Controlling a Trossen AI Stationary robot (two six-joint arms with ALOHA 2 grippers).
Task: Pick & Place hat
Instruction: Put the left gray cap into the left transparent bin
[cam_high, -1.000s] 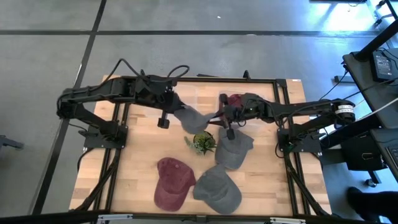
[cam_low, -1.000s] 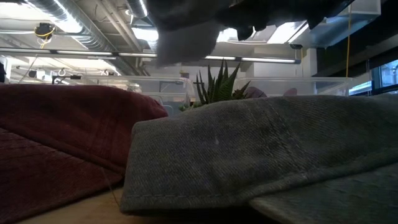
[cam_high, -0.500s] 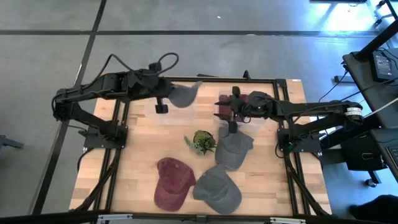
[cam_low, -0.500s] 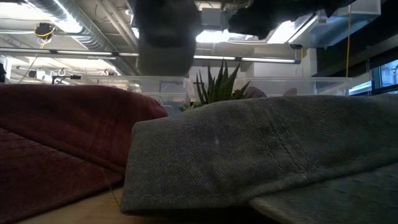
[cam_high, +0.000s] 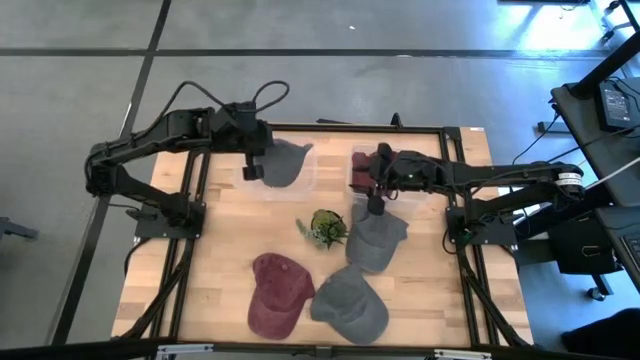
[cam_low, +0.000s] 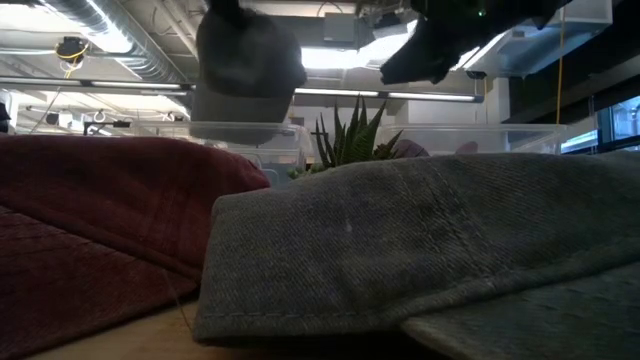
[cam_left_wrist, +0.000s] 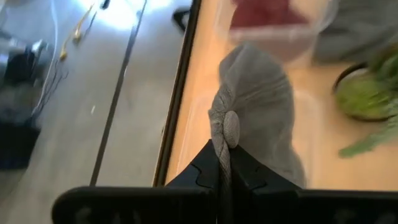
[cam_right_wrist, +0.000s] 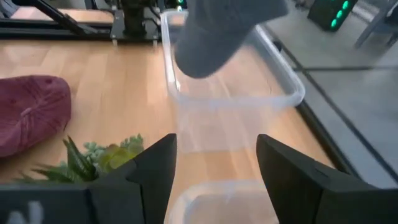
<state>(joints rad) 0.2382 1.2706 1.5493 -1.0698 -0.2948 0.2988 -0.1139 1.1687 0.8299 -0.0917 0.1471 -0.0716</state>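
Left end effector (cam_left_wrist: 224, 163) pinches a grey hat (cam_left_wrist: 261, 112) above a clear bin (cam_right_wrist: 233, 99); right wrist view shows right end effector (cam_right_wrist: 214, 163) spread wide.

Bright overhead ceiling lights glare; wrist views blurred, low foreground dim

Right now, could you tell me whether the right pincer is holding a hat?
No, the right pincer is open and empty above a clear plastic bin, while the left pincer grips the grey cap.
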